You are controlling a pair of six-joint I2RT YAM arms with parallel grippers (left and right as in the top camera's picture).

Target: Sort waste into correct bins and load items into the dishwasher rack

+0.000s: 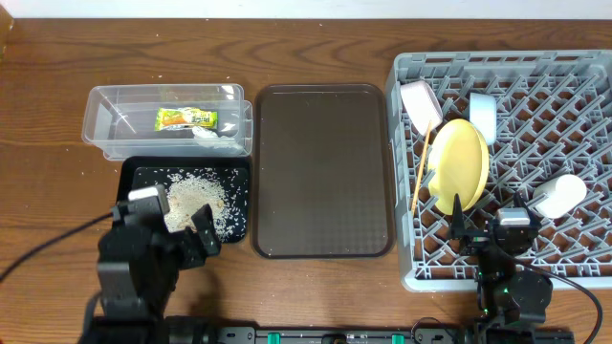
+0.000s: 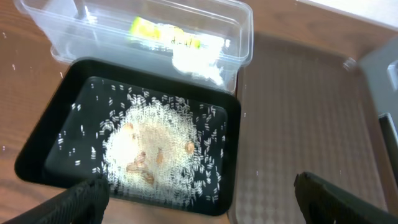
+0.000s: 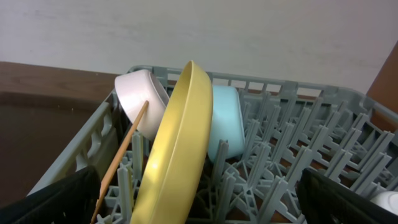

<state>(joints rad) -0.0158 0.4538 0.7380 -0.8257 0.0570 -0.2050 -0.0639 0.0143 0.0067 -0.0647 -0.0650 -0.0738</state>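
Note:
The clear tub [image 1: 105,105] holds the green-and-yellow wrapper [image 1: 186,118] and the white tissue [image 1: 204,134]. The black tray [image 1: 126,182] in front of it holds a heap of rice [image 1: 196,196]. My left gripper [image 1: 177,225] is open and empty, well above the black tray's near edge [image 2: 37,149]; rice [image 2: 155,149] lies ahead of it. The grey rack [image 1: 497,65] holds the yellow plate [image 1: 457,164] on edge, a white bowl [image 1: 421,105], a light blue bowl [image 1: 482,117], a white cup [image 1: 559,196] and chopsticks [image 1: 421,177]. My right gripper [image 1: 488,229] is open and empty at the rack's near edge, facing the plate [image 3: 177,155].
A large dark brown serving tray [image 1: 322,172] lies between the black tray and the rack; nothing is on it. A few rice grains lie scattered on the wooden table [image 1: 48,191] to the left of the tub. The rack's upright pegs [image 3: 292,162] stand right of the plate.

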